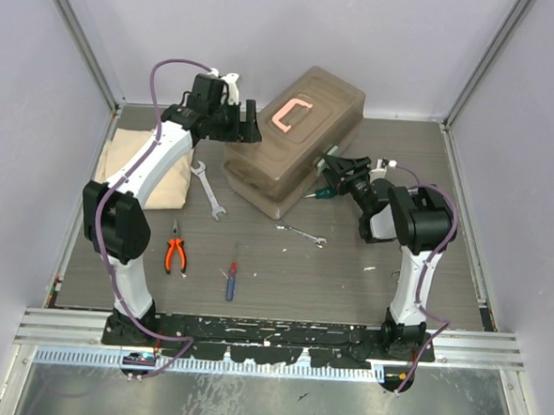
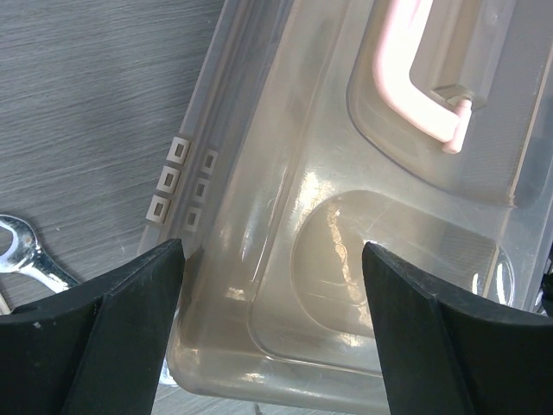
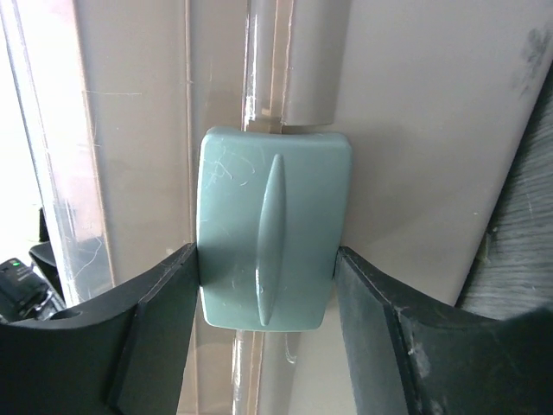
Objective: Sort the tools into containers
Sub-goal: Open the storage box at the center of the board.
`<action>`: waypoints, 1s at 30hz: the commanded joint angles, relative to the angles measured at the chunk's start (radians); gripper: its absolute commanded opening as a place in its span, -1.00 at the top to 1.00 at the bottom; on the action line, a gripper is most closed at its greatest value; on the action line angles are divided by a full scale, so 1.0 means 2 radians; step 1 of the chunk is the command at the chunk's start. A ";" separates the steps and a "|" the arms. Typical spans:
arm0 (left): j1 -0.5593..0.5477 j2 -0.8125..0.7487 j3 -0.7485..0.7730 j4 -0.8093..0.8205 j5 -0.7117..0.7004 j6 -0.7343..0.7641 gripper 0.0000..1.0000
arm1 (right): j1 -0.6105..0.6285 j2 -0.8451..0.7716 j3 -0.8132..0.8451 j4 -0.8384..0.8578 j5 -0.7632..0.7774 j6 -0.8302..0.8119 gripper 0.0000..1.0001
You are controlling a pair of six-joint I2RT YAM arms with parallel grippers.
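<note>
The stiff, slick green latch (image 3: 272, 229) on the toolbox (image 1: 295, 138) likely suited a side pinch; the right end effector (image 3: 263, 255) flanked it, contact unclear, and the left end effector (image 2: 272, 251) hung spread.

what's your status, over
Left fingers open over toolbox. Right fingers either side of latch, grip unclear. Lid down, tools on table.

The top camera looks down on the whole table (image 1: 367, 269). Both wrist cameras face the toolbox (image 1: 299, 162) closely.
</note>
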 commanded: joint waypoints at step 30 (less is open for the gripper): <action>-0.010 0.028 0.009 -0.062 -0.034 0.030 -0.63 | 0.004 -0.109 -0.058 0.070 0.036 -0.074 0.16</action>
